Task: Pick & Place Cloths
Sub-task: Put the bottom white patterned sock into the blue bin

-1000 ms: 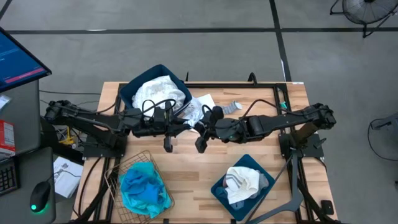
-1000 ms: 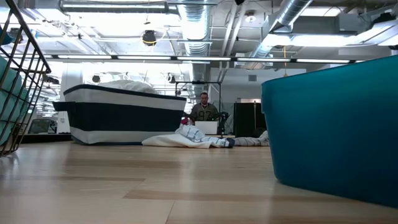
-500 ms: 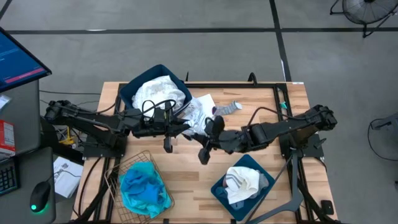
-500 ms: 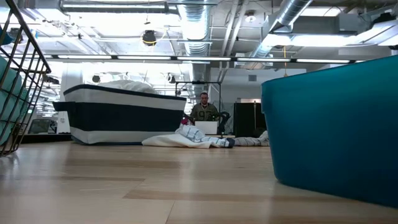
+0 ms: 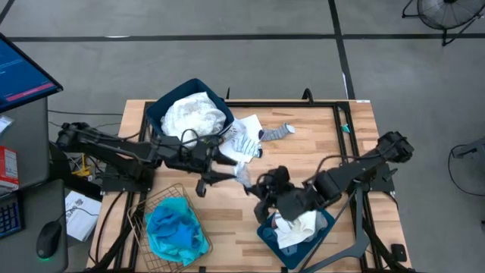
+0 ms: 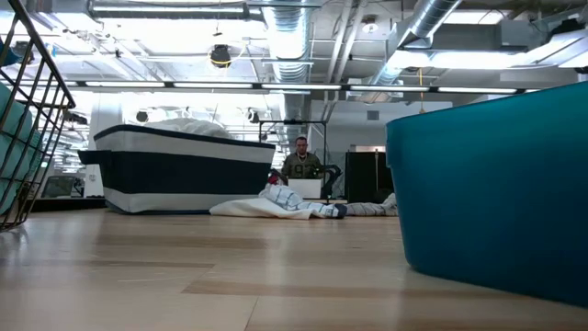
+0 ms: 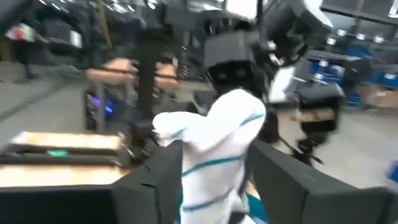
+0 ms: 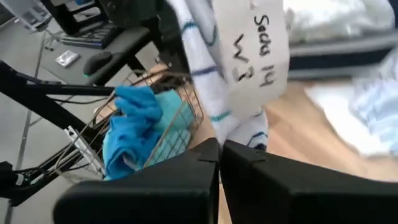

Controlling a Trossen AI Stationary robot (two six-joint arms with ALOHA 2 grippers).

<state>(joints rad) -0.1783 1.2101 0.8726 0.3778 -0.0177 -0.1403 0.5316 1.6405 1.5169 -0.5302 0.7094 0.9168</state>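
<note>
A white sock with teal stripes (image 5: 244,176) hangs over the middle of the table between my two grippers. It carries a paper label (image 8: 255,43). My right gripper (image 5: 254,189) is shut on it. My left gripper (image 5: 227,170) comes level from the table's left, open, with the sock (image 7: 217,149) standing between its two fingers; I cannot tell whether they touch it. Other cloths lie at the far middle: striped white ones (image 5: 246,135) and a grey sock (image 5: 279,130). A turquoise garment (image 5: 176,231) fills the wire basket. My right gripper pinches the striped sock between its two shut fingers at one end (image 8: 249,134); my own fingers hide the exact spot. The rest of the sock runs away from the fingertips toward my left gripper, with its label facing my wrist camera.
A dark blue bin (image 5: 195,112) heaped with white cloth stands at the far left. A second bin (image 5: 265,227) with a white cloth stands at the near right, just beside my right gripper. The wire basket (image 5: 144,208) stands at the near left. A person (image 6: 300,164) sits beyond the table.
My right gripper has drawn back from the table's middle toward the near edge and the near right bin. My left gripper has reached a little toward the near edge. The striped sock now shows stretched between the two grippers.
</note>
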